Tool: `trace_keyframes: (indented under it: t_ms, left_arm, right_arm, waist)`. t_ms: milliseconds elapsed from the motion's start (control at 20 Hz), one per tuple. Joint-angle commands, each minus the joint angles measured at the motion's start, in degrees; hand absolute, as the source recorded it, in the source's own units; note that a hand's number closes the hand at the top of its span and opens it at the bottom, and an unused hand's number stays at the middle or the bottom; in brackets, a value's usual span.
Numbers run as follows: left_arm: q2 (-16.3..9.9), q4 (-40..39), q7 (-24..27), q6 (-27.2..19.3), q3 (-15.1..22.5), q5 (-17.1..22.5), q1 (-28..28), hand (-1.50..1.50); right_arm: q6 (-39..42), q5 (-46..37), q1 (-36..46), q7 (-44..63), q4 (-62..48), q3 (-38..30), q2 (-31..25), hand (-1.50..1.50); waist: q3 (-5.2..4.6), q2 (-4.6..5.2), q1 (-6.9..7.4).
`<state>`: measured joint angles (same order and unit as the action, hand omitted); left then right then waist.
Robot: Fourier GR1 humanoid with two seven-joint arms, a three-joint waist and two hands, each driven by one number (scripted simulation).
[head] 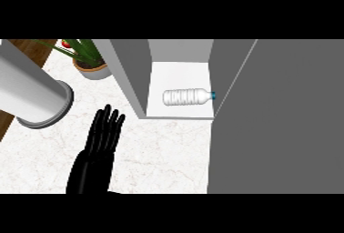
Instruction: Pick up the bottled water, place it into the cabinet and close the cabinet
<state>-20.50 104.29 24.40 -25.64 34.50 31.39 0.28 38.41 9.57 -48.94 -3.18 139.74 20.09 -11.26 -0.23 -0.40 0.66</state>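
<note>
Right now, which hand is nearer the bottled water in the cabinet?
Left. The left hand hangs open over the counter, below and left of the bottled water, which lies on its side inside the cabinet. The right hand is not in view.

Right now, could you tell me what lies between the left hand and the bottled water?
In the head view, the cabinet's grey side wall stands between the left hand and the bottled water.

We see a potted plant (89, 58) with long green leaves at the far left of the marble counter (161, 154). Nearer us, a large white cylinder (30, 93) lies slanted over the counter's left edge.
</note>
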Motion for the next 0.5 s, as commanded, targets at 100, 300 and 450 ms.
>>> trace_keyframes:
  t_ms: [100,300,450]
  left_arm:
    - [-2.4,4.0,1.4,0.8,-1.5,0.5,5.2,-1.50]
    - [-5.1,7.7,3.4,2.8,-3.7,2.3,10.9,-1.50]
    - [-6.8,7.2,5.6,5.2,-5.3,2.6,13.4,-1.50]
  right_arm:
    - [-3.5,-12.0,0.8,9.9,14.7,11.8,0.6,1.50]
    - [-6.2,-19.6,3.7,12.3,11.3,20.4,3.6,1.50]
    - [-7.1,-20.9,9.7,12.5,8.9,22.2,5.2,1.50]
  waist:
    - [-0.06,-0.01,-0.20]
    - [-0.16,-0.25,0.18]
    - [-0.15,-0.25,0.60]
